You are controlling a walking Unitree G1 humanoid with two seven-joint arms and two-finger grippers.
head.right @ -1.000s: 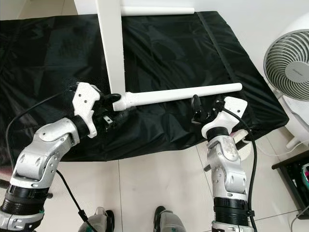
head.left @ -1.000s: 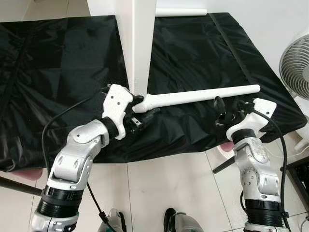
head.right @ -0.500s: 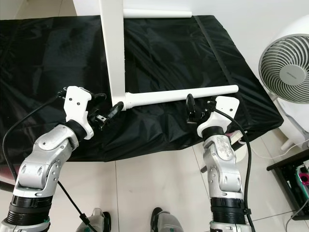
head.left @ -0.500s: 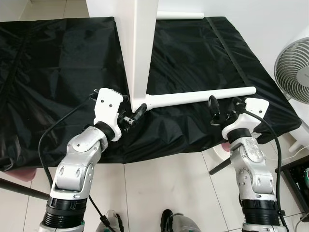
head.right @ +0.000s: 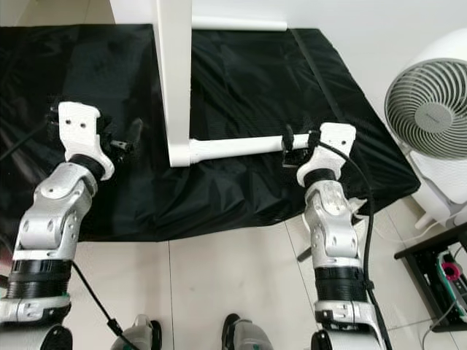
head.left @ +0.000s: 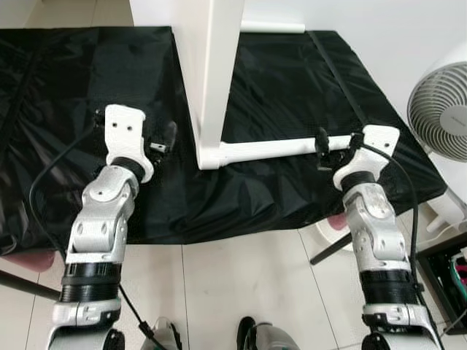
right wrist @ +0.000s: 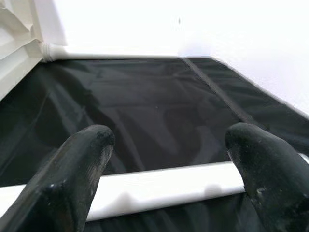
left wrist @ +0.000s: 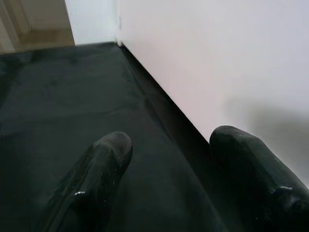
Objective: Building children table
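Left eye view: left claw (head.left: 166,135) raised over the black cloth (head.left: 73,109), spread wide and holding nothing, just beside the white panel (head.left: 211,73) but apart from it. Right claw (head.left: 336,146) at the free end of the white leg (head.left: 270,151), held over it with fingers wide; contact cannot be told. Leg lying flat, its other end butted against the foot of the panel, probably so the joint can be made there.

Right eye view: same layout; fan (head.right: 430,117) standing off to the outer side of the right claw, well apart.

Left wrist view: fingertips (left wrist: 108,150) parted, cloth below, panel face close alongside one finger.

Right wrist view: leg crossing beneath the two spread fingers (right wrist: 87,154), near the tips, not placed for a grip.
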